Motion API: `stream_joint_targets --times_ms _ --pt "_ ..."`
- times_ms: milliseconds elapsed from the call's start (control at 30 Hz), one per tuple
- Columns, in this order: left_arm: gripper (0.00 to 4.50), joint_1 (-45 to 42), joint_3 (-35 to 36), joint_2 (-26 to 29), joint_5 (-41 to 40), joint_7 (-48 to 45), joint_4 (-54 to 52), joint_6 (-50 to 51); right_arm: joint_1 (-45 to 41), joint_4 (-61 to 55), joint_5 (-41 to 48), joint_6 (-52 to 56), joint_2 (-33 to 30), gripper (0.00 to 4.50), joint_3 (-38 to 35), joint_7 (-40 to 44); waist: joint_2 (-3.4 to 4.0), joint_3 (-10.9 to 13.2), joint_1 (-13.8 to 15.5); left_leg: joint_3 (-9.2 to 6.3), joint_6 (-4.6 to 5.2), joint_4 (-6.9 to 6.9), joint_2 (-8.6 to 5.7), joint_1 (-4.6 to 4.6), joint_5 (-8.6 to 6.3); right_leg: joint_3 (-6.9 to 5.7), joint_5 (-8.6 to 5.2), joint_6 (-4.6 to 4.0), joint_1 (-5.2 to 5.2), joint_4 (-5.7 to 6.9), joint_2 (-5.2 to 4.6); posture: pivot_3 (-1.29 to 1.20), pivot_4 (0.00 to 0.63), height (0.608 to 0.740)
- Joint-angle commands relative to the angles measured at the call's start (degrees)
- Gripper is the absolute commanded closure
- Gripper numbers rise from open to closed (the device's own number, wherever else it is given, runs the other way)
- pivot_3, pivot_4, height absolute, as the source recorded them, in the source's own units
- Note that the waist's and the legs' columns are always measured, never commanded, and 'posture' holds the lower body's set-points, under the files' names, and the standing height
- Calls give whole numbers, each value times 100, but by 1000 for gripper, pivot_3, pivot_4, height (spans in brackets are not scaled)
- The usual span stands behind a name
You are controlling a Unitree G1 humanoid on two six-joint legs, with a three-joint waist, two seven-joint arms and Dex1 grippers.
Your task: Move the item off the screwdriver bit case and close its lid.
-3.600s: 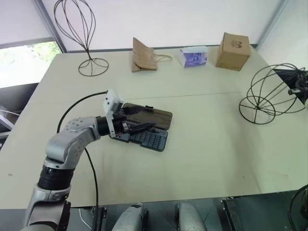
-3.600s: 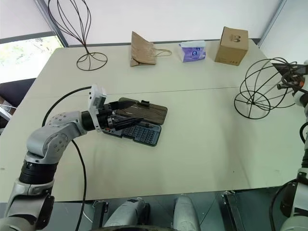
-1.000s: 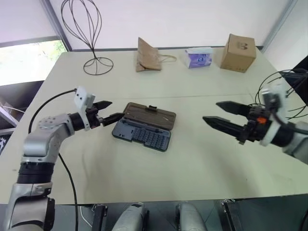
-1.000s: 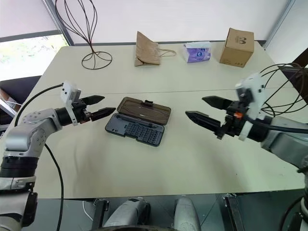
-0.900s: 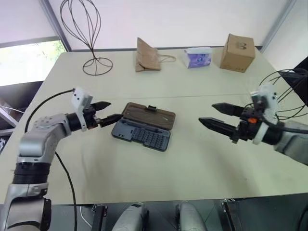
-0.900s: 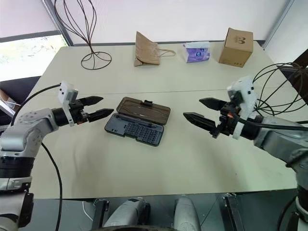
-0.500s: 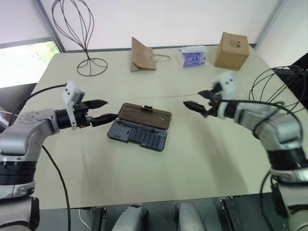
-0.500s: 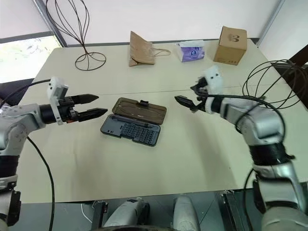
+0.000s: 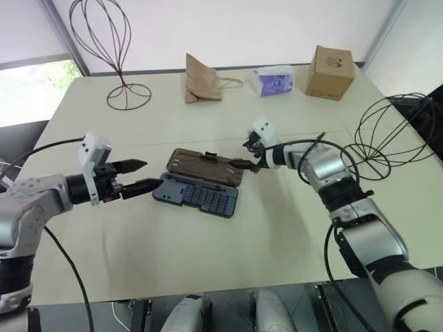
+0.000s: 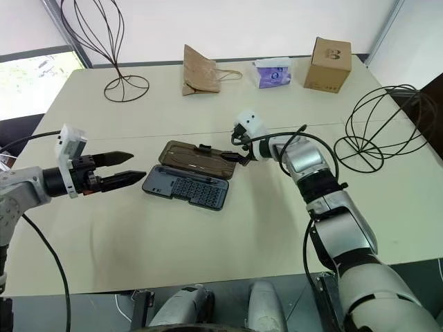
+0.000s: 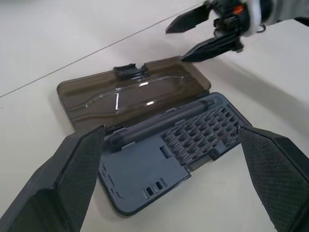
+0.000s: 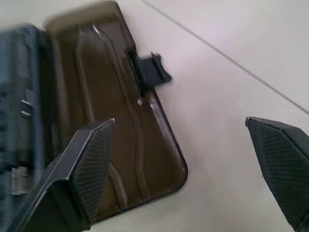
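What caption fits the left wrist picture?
Open right hand hovers at the flat smoky-brown plastic lid of the open blue-grey bit case.

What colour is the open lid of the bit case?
The lid is a see-through smoky brown, clearest in the left wrist view.

the left arm is held low at the robot's left side, forearm reaching inward, a cable looping off its wrist. the left gripper [image 9: 138,176] is kept level, its two black fingers spread apart with nothing gripped between them. the right arm is stretched forward and across toward the middle, elbow bent, wrist angled downward. the right gripper [image 9: 248,155] is seen with its fingers [image 11: 188,20] parted wide, and nothing is clasped by them.
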Motion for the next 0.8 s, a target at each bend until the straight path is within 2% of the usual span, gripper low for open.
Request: stream_joint_targets --times_ms 33,100,267,300,333,467,533,667,800 --pt "0 13 163 83 -88 45 -194 -15 -320 710 -438 -411 170 272 66 214 1 0 -16 0 0 -1 0 0 0 0 0 0 -1 0 0 0 150 740" --pt "0 27 154 67 -78 71 -200 -37 -445 1116 -677 -623 301 896 149 353 3 1 -40 1 0 -4 0 1 0 0 0 0 -2 0 -1 0 150 740" --pt "0 104 133 3 -45 160 -272 -110 -618 1840 -1080 -1005 551 3368 173 485 4 1 -40 -5 -1 -2 1 6 0 -2 0 -1 5 2 1 0 150 740" --pt "0 121 133 -4 -43 178 -286 -124 -633 1925 -1145 -1066 580 4066 178 528 3 0 -42 -5 -1 -2 0 7 0 -3 0 -1 6 2 1 0 150 740" --pt "0 143 131 -15 -36 202 -307 -143 -634 1993 -1216 -1115 603 4479 195 586 3 -2 -48 -5 -1 -1 0 8 0 -3 0 -1 7 2 2 0 150 740" --pt "0 219 142 -34 -36 271 -383 -178 -580 2084 -1684 -1652 505 4479 413 786 2 -5 -73 -7 -3 1 2 15 1 -4 0 -1 14 3 3 0 150 740" --pt "0 239 126 -44 -33 293 -416 -185 -532 1989 -1946 -2311 307 4479 507 775 2 -5 -71 -8 -3 2 0 15 1 -4 1 -1 15 6 2 0 150 740" --pt "0 291 92 -36 -51 282 -487 -165 -373 1481 -2358 -4120 -387 4479 705 1076 8 -2 14 -15 -3 5 -9 11 1 -4 1 -1 14 5 -1 0 150 740" --pt "0 367 -5 -7 -75 176 -587 -144 -318 1203 -2777 -5331 -1129 4479 805 1104 11 1 32 -33 -2 10 -30 10 0 -1 1 -1 5 4 -10 0 150 740"
